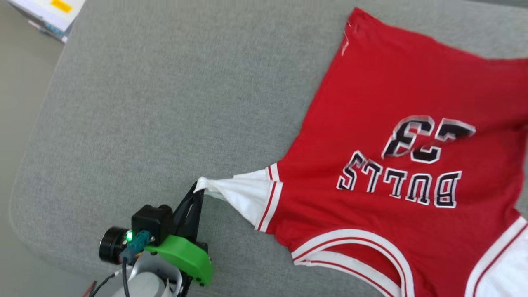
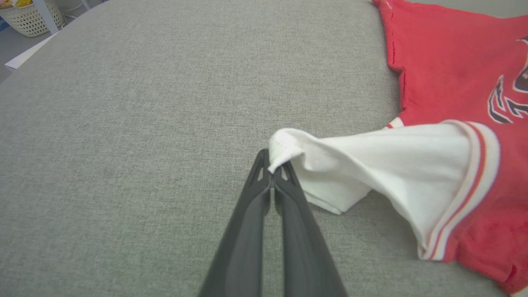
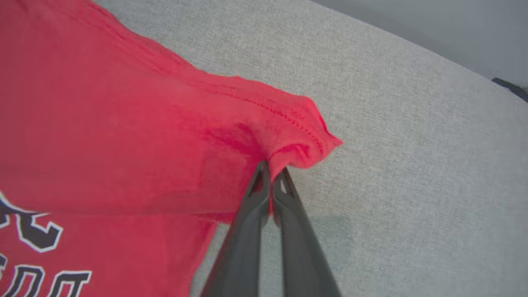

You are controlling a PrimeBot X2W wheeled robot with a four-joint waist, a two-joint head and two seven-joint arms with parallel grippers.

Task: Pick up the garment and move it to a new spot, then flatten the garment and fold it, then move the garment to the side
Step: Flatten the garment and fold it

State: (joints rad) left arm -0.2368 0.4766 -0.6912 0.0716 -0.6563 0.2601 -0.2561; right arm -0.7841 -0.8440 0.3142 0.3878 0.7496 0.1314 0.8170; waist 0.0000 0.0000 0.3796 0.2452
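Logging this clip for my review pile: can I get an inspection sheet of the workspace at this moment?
Surface: grey fabric cushion, wide and flat.
Job's things: garment lying lettering-up, partly spread, wrinkled; white sleeve pulled out sideways.
Clutter: nothing seen.
Grippers: left gripper shut on the sleeve's edge; right gripper shut on a red hem corner.
Cables: dark cables at the left wrist.
Surroundings: stacked papers and a woven basket beyond the cushion.
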